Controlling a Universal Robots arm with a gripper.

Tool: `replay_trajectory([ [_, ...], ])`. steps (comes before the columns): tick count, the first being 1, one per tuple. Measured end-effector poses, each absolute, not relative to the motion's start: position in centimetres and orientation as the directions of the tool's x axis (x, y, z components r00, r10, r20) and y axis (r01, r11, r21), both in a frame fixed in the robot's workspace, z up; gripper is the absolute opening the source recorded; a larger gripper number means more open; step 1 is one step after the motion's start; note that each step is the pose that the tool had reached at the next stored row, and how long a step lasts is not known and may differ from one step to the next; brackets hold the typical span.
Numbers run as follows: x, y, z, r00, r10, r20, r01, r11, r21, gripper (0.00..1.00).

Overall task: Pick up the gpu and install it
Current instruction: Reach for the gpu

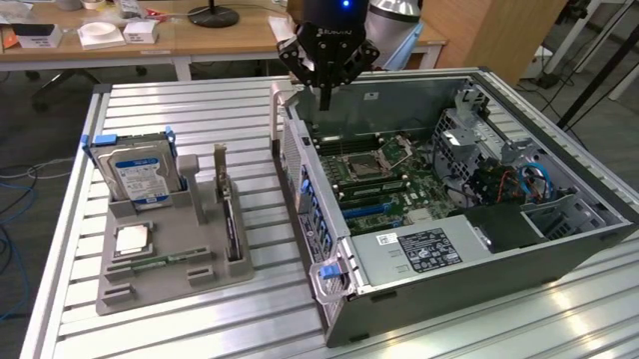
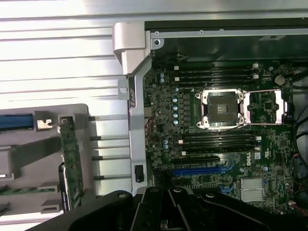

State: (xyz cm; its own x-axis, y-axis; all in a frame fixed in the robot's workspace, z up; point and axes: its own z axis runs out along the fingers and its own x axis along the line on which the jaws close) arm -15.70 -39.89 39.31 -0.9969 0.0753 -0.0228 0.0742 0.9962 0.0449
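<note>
- The hard drive (image 1: 140,173) and the gpu (image 1: 230,224) are both kept in the grey holder (image 1: 194,241) on the desk (image 1: 179,112). The gpu is stood on its edge in a slot, near the hard drive.
- The tool (image 1: 325,103) is held over the edge of the open computer case (image 1: 479,292), well apart from the gpu. Its tips look pressed together, and nothing is held.
- Picking up is judged to be the step in hand. The gpu is best gripped at the middle of its top edge and lifted straight up, so it is not bent or caught.
</note>
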Motion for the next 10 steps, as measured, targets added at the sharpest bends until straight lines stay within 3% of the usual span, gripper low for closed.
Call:
replay_trajectory([
  [10,-16.7,-39.89,39.3,-0.997,0.075,-0.023,0.074,0.996,0.045,0.11],
])
